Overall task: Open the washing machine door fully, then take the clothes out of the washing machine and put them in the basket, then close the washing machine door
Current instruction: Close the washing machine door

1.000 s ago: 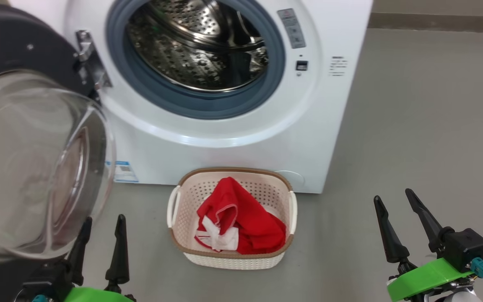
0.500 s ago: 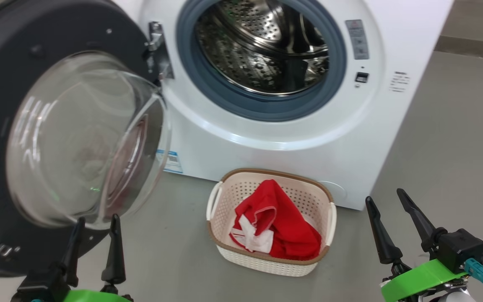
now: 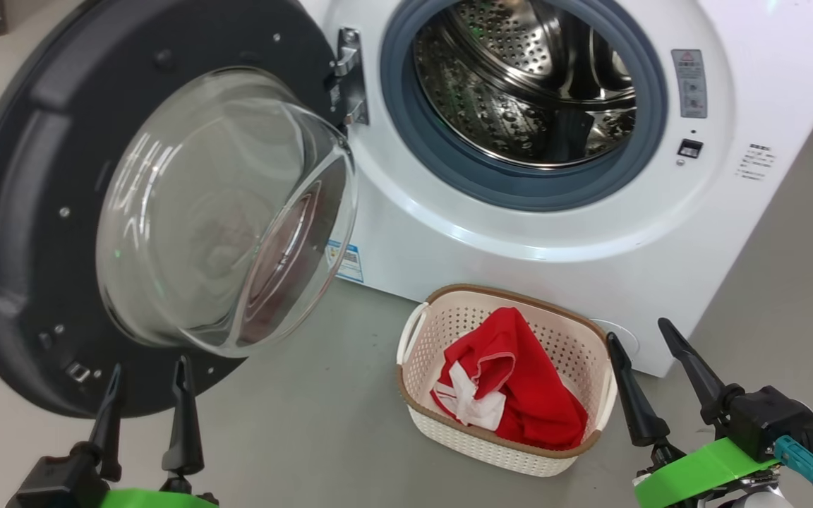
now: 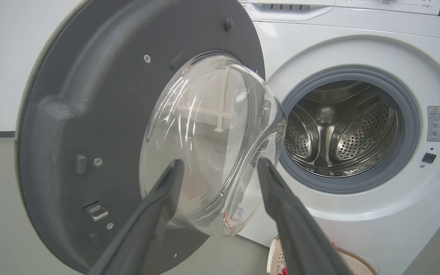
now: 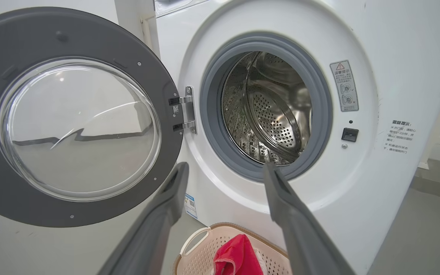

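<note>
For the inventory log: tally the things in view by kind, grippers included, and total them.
Washing machine: 1
Washing machine door: 1
Basket: 1
Heap of red clothes: 1
Grippers: 2, left gripper and right gripper
Total: 6

The left gripper (image 3: 149, 363) and right gripper (image 3: 636, 329) have long black tapered fingers (image 3: 182, 423), black housings (image 3: 766, 420), bright green bands (image 3: 703, 471) behind (teal plug (image 3: 798, 455) on right's).

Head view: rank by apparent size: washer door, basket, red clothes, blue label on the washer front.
Largest to smallest:
1. washing machine door: largest by far, though it swings out toward the camera, which inflates it.
2. basket
3. clothes, lying inside the basket
4. blue label: smallest
</note>
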{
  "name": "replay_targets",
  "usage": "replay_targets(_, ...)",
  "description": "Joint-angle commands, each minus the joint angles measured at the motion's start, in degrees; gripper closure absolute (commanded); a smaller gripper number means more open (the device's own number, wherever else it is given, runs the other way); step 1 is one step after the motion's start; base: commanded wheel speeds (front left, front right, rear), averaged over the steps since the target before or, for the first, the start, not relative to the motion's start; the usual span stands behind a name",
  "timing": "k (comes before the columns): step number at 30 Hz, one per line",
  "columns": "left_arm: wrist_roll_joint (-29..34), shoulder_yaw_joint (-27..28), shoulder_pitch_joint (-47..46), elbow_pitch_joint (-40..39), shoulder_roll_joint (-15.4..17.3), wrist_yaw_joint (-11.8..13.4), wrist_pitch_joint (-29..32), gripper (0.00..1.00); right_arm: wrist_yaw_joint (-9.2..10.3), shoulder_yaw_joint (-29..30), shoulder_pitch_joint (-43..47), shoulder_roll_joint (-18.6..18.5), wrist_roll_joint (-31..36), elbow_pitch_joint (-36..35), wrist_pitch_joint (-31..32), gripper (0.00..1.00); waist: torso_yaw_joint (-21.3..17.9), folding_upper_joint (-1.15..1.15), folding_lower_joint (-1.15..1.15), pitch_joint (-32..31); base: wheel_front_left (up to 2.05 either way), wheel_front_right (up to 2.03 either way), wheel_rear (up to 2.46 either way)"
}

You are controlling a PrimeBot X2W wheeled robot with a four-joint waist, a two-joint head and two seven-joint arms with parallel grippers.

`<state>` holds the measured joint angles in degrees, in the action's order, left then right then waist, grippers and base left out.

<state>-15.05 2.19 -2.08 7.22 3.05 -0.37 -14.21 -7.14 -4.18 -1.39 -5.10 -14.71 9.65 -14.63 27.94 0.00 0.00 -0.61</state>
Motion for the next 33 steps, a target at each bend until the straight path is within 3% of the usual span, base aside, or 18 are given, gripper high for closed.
replay_targets(1,0.2,2.1,-0.6,-2.0,1.0,0.3,-0.3,0.00,-0.35,-1.2,-2.2,-0.6,-0.7,-1.4,-0.4,0.00,0.8,0.00,0.00,0.0,0.00,0.00,0.00)
replay_targets(15,-0.9,2.4,-0.2,-2.4,0.7,2.0,-0.5,0.00,-0.35,-1.3,-2.4,-1.4,-0.1,-1.1,-0.4,0.00,1.1,0.00,0.00,0.4,0.00,0.00,0.00)
replay_targets(17,-1.0,2.2,-0.4,-2.4,0.6,2.4,-0.4,0.87,-0.35,-1.1,-2.4,-1.5,0.0,-1.0,-0.4,0.00,1.1,0.00,0.00,0.4,0.00,0.00,0.00)
replay_targets(18,-1.0,2.1,-0.6,-2.6,0.6,2.6,-0.3,1.00,-0.35,-1.0,-2.4,-1.5,0.1,-1.0,-0.4,0.00,1.0,0.00,0.00,0.4,0.00,0.00,0.00)
replay_targets(26,-2.0,3.8,-5.1,-7.3,1.2,3.6,-0.5,1.00,-0.35,-1.5,-2.5,-1.7,-0.1,-0.8,-0.4,0.00,0.2,0.00,0.00,0.3,0.00,0.00,0.00)
replay_targets(33,-3.3,9.7,-14.7,-11.2,6.2,6.3,1.7,1.00,-0.35,-2.0,-1.9,-1.6,-0.5,-0.2,-0.4,0.00,-1.4,0.00,0.00,-0.9,0.00,0.00,0.00)
